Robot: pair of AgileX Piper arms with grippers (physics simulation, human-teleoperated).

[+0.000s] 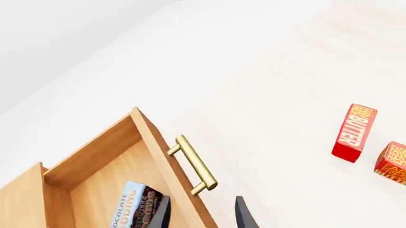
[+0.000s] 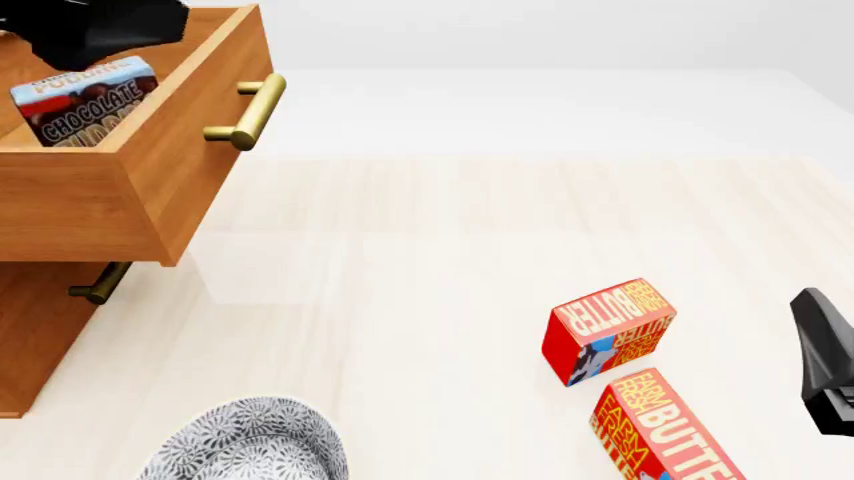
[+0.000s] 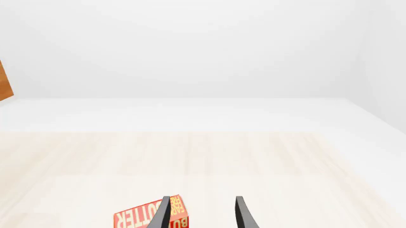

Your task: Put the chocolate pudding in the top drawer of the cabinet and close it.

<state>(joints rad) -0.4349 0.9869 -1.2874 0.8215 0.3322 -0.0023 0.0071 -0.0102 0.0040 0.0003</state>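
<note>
Looking along the left gripper (image 1: 201, 213): fingers spread, nothing between them. One finger overlaps the pudding (image 1: 134, 207), which lies inside the open drawer (image 1: 104, 183); the other hangs outside the drawer front, just beside the brass handle (image 1: 192, 165). Contact with the box cannot be confirmed, since the fingertips run off frame. Two butter boxes (image 1: 354, 132) close together on the table (image 1: 273, 95).

Front view: pudding (image 2: 83, 102) propped on a tilt against the drawer's inner wall, label up. Drawer (image 2: 134, 190) pulled well out of the cabinet (image 2: 34, 340). Left arm above the drawer's rear. Right gripper (image 2: 827, 365) near the frame edge, apart from everything. Patterned bowl (image 2: 247, 440) at the near edge.

Right wrist view: right gripper (image 3: 201, 213) parted and empty, hovering over one butter box (image 3: 142, 217).

Handling judgement: light, stiff carton with smooth faces, probably slippery; best pinched across the narrow sides. Placement looks done; closing remains, best by pushing squarely on the drawer front beside the handle.
</note>
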